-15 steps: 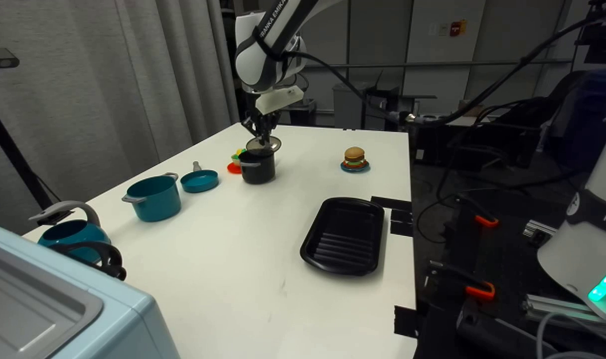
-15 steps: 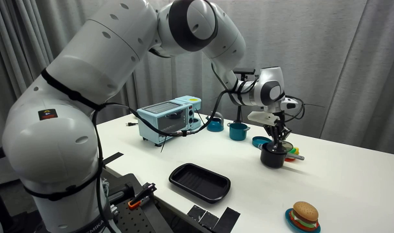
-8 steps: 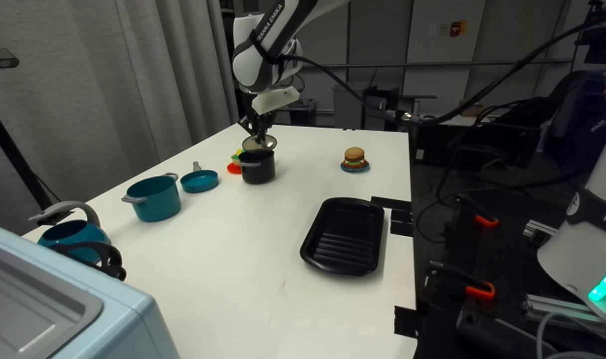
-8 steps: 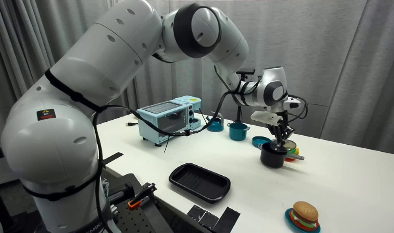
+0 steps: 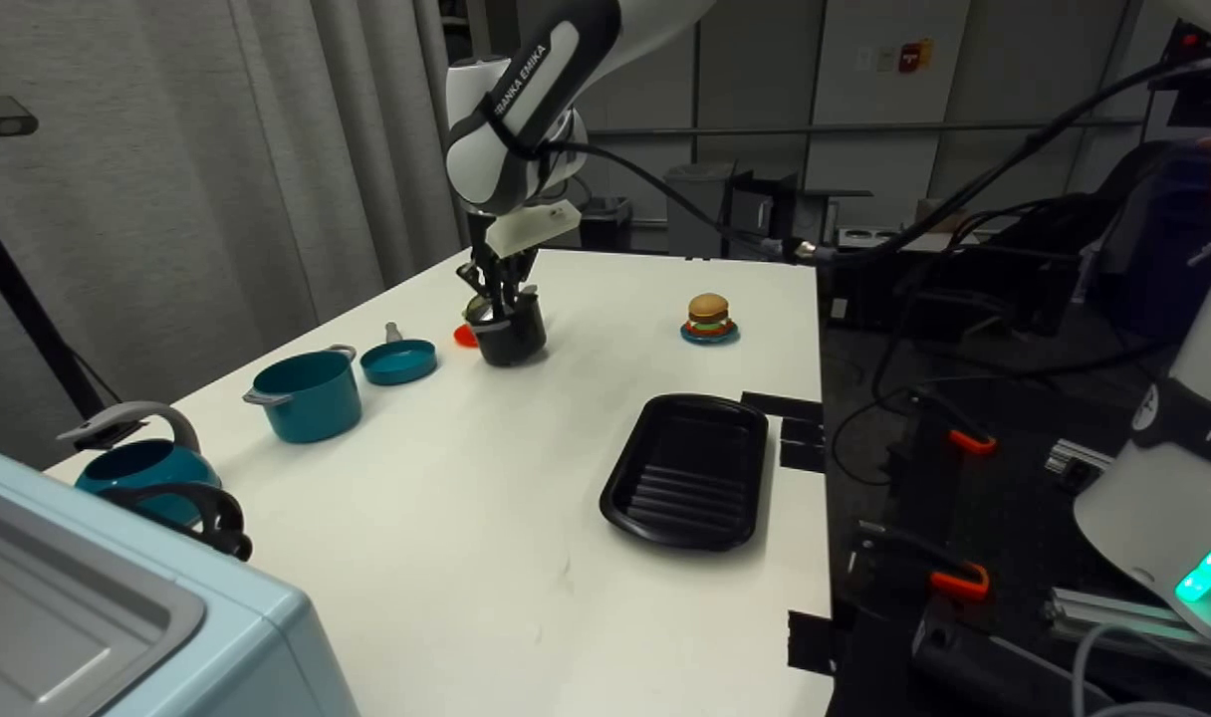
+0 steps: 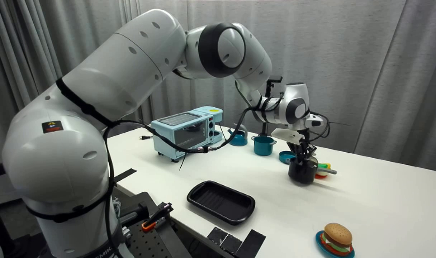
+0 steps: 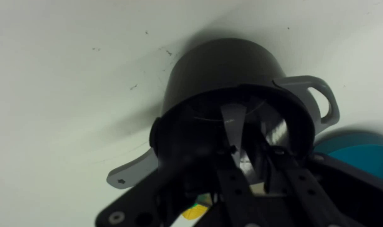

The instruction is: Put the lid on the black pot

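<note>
The black pot (image 5: pixel 514 344) stands on the table, slightly tipped; its grey long handle and loop handle show in the wrist view (image 7: pixel 223 63). The lid (image 7: pixel 278 132) is steeply tilted at the pot's mouth, with part of it apparently inside the opening. In both exterior views only a sliver of the lid shows behind the fingers (image 5: pixel 478 307) (image 6: pixel 313 159). My gripper (image 7: pixel 252 151) points down over the pot, its fingers a small gap apart at the lid's middle. It is opening at the lid's knob, which is dark and mostly hidden. The gripper also shows in an exterior view (image 6: pixel 302 160).
A red plate (image 5: pixel 466 337) with toy food touches or nearly touches the pot's side. A teal pan (image 5: pixel 398 362), teal pot (image 5: pixel 312 403) and kettle (image 5: pixel 152 478) line the far side. A black grill pan (image 6: pixel 221 202), a toy burger (image 6: pixel 337 238) and a blue toaster oven (image 6: pixel 184 132) also stand there.
My gripper has moved down onto the pot with the lid. The lid has gone from above the rim to a steep tilt in the mouth. The pot has shifted and tipped slightly.
</note>
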You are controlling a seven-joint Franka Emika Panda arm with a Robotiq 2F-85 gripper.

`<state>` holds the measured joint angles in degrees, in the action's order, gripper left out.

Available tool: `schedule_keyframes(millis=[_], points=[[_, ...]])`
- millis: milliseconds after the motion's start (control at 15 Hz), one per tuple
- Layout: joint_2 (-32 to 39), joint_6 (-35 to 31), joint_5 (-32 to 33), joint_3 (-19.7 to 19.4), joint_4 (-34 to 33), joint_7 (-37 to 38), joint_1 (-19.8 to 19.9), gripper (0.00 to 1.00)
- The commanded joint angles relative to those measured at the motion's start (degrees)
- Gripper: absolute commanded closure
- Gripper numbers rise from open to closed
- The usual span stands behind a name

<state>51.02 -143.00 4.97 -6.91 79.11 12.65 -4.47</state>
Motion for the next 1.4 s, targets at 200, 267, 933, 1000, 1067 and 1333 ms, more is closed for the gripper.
schedule_keyframes(millis=[200, 267, 933, 1000, 1067, 1333], points=[[1.74, -0.25, -0.94, 0.86, -3.02, 0.36, 0.35, 0.23], [1.24, -0.35, -0.86, 0.74, -2.50, 0.55, 0.20, 0.14], [-8.24, 1.02, 0.10, 0.64, 5.05, 2.21, -3.28, 0.00], [-9.49, 1.09, 0.24, 0.67, 6.01, 2.35, -3.69, 0.00], [-10.95, 1.12, 0.44, 0.66, 7.24, 2.47, -4.15, 0.00], [-16.57, 1.73, 1.85, 0.24, 12.26, 3.26, -6.08, 0.00]])
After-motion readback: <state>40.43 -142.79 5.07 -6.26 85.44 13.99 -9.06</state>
